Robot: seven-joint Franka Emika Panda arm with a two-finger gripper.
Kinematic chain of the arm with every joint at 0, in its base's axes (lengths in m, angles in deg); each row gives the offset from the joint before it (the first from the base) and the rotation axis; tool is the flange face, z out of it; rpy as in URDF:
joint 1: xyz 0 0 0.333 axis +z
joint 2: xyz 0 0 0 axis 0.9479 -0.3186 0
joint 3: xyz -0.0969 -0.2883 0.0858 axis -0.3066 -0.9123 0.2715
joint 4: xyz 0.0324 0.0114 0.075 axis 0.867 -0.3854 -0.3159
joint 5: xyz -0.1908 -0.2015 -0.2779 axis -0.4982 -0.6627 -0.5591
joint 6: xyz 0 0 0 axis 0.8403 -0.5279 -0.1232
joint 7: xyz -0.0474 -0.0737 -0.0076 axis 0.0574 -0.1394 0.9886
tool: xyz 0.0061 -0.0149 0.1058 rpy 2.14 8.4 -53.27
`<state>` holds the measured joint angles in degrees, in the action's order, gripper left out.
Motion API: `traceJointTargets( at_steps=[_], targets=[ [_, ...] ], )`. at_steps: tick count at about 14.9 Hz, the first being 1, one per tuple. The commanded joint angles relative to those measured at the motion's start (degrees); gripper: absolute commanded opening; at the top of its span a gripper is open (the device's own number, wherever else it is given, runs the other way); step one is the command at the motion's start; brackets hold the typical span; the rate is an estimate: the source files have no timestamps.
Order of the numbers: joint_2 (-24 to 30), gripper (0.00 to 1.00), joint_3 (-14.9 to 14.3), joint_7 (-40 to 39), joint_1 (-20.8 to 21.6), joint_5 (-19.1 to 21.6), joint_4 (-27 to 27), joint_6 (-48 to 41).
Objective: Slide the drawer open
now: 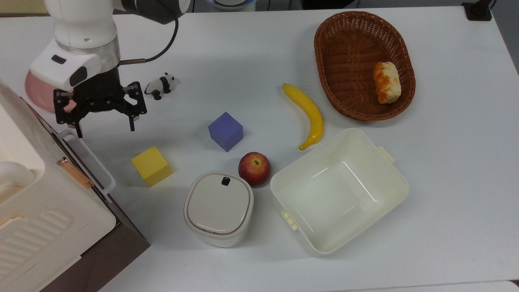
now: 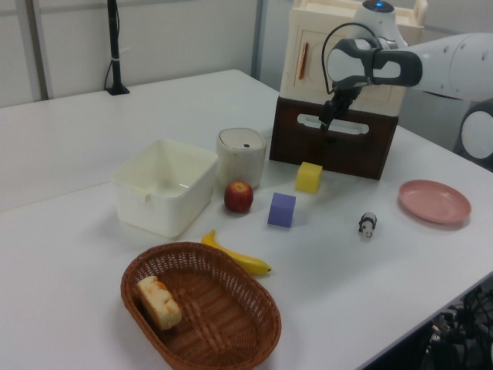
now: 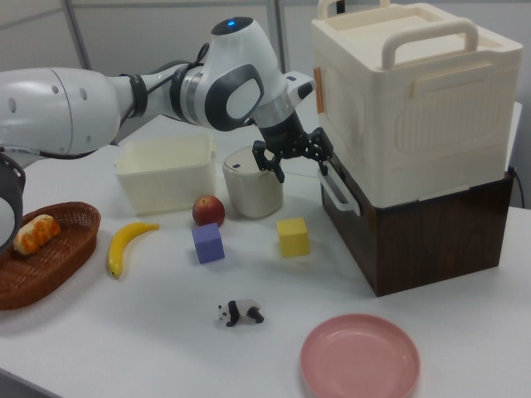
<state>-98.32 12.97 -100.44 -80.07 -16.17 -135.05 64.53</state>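
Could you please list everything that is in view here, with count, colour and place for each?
drawer: 1, dark brown with a white bar handle, shut, at the top view's left edge
appliance: 1, cream, on top of the drawer
tub: 1, cream, empty, the top view's lower middle
lidded container: 1, off-white, beside the tub
apple: 1, red, between container and tub
cubes: 2, yellow near the handle, purple mid-table
banana: 1, yellow, beside the basket
basket: 1, brown wicker, holding bread
panda figure: 1, black and white, near the arm
plate: 1, pink
table: 1, white
gripper: 1, black, open, by the handle's end
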Motion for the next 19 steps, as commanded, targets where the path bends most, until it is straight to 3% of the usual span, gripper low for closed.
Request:
traceJointTargets(
  at_steps=[1, 19],
  targets=[
    [-2.81, 1.00, 0.04, -1.53, -0.32, -0.94, 2.86, 0.86],
    [-5.28, 1.00, 0.04, -7.24, -0.49, -1.82, 4.27, 0.95]
  ],
)
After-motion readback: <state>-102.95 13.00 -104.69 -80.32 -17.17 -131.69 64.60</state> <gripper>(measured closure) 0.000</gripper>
